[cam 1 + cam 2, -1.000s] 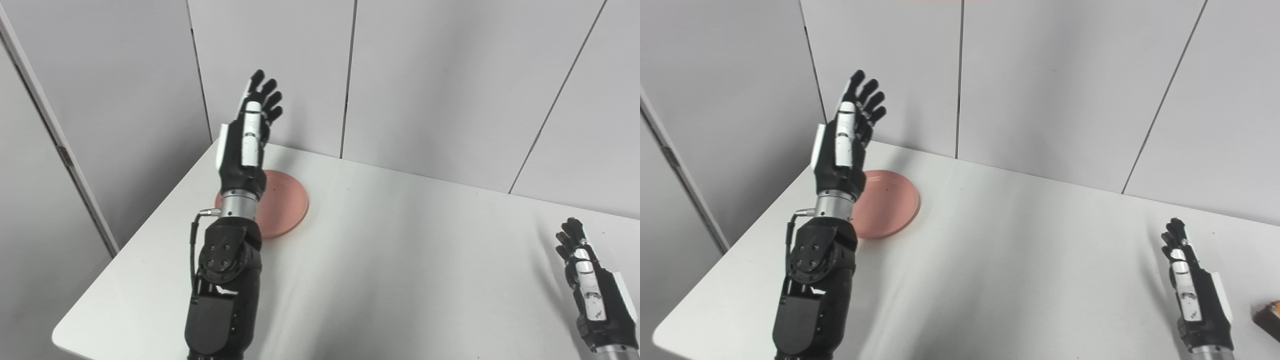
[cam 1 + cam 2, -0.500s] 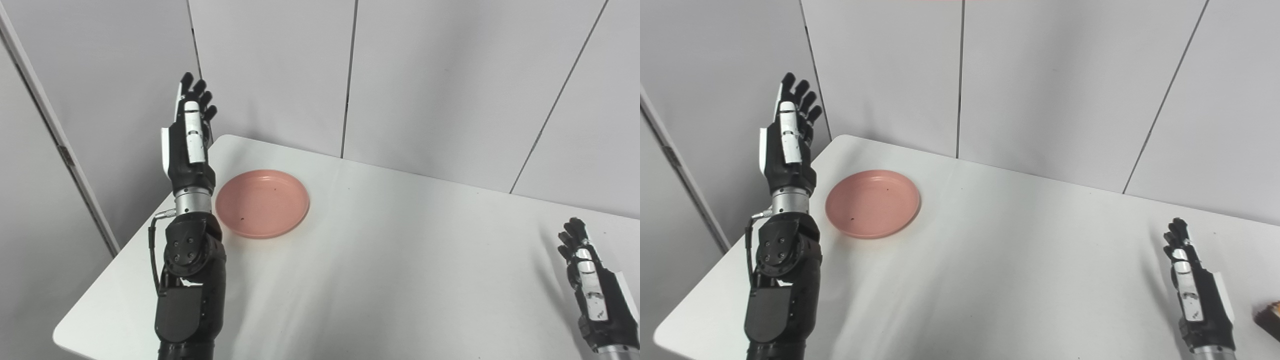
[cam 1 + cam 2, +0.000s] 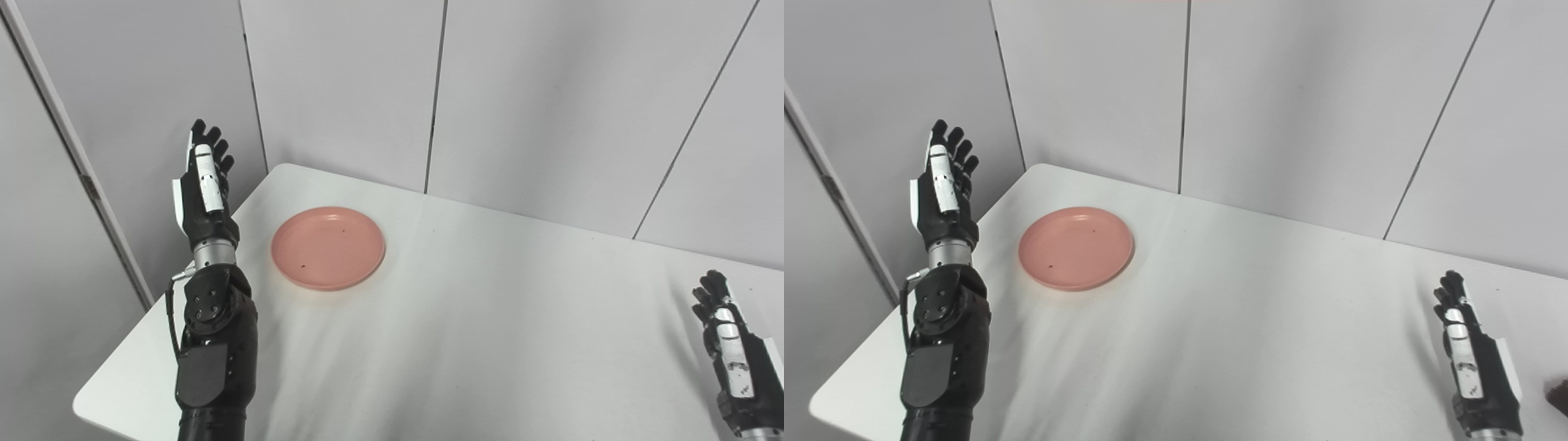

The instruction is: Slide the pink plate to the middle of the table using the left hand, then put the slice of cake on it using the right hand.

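Observation:
The pink plate (image 3: 328,247) lies empty on the white table (image 3: 465,343) near its far left corner. My left hand (image 3: 205,184) is open, raised and pointing forward over the table's left edge, left of the plate and not touching it. My right hand (image 3: 735,361) is open and empty, low at the table's right front. A dark edge of the cake slice (image 3: 1557,390) shows at the right border of the right eye view, just right of my right hand (image 3: 1473,361).
Grey wall panels (image 3: 520,92) stand right behind the table's far edge. A panel with a metal frame (image 3: 73,159) stands to the left of the table.
My left hand has swung left from over the plate to beyond the table's left edge and come down a little, uncovering the plate. The camera has shifted slightly. The right hand stays put.

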Available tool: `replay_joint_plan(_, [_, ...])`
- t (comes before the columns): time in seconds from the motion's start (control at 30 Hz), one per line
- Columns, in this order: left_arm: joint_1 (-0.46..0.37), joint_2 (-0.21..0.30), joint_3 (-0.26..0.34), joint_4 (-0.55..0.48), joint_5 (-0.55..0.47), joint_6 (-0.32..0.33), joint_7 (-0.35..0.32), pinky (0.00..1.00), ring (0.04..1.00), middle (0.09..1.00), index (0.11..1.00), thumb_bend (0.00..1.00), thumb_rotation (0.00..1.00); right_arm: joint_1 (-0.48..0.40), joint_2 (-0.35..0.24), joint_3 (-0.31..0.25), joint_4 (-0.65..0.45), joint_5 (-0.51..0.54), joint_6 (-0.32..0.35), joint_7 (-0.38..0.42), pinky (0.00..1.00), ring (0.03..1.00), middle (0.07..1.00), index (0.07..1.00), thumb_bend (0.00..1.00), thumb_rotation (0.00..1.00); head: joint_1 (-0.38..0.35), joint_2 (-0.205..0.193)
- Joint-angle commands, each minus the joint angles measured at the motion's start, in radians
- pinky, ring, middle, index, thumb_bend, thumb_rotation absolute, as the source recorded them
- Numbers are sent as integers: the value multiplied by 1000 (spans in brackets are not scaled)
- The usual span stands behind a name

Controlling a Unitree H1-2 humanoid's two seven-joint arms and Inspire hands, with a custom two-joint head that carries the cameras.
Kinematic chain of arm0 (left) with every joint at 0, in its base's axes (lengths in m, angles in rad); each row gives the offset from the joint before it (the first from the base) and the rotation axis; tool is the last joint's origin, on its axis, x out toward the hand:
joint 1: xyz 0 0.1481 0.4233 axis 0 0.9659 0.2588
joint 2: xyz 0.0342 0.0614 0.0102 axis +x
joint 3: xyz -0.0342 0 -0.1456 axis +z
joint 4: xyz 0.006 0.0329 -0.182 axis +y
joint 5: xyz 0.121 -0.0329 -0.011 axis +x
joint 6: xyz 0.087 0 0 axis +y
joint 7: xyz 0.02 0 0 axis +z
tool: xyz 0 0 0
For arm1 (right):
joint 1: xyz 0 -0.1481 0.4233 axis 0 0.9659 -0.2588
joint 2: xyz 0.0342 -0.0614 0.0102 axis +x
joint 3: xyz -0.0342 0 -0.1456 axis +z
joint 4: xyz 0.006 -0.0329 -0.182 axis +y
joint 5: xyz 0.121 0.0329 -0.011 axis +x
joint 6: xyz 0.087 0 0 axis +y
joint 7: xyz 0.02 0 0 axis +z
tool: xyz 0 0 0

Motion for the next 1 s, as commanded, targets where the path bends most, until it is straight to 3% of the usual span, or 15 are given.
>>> replay_joint_plan(0.0, [-43, 31, 6, 17, -23, -43, -5, 931, 935, 936, 927, 436, 1000, 82, 20, 5, 85, -4, -37, 0, 1000, 972, 983, 975, 321, 1000, -1, 0])
replay_joint_plan(0.23, [-55, 58, 8, 146, -68, -80, -24, 945, 945, 948, 941, 424, 1000, 81, 23, 4, 92, -2, -56, 5, 1000, 967, 978, 971, 314, 1000, -3, 5])
replay_joint_plan(0.5, [-65, 84, 8, 259, -109, -90, -40, 936, 940, 942, 939, 417, 1000, 94, 24, 6, 55, -7, -27, -4, 992, 965, 978, 971, 335, 1000, 2, 19])
replay_joint_plan(0.97, [-69, 99, 4, 339, -135, -89, -44, 892, 904, 909, 903, 391, 1000, 97, 28, 5, 51, -15, -32, -11, 975, 954, 964, 960, 369, 1000, -7, 25])
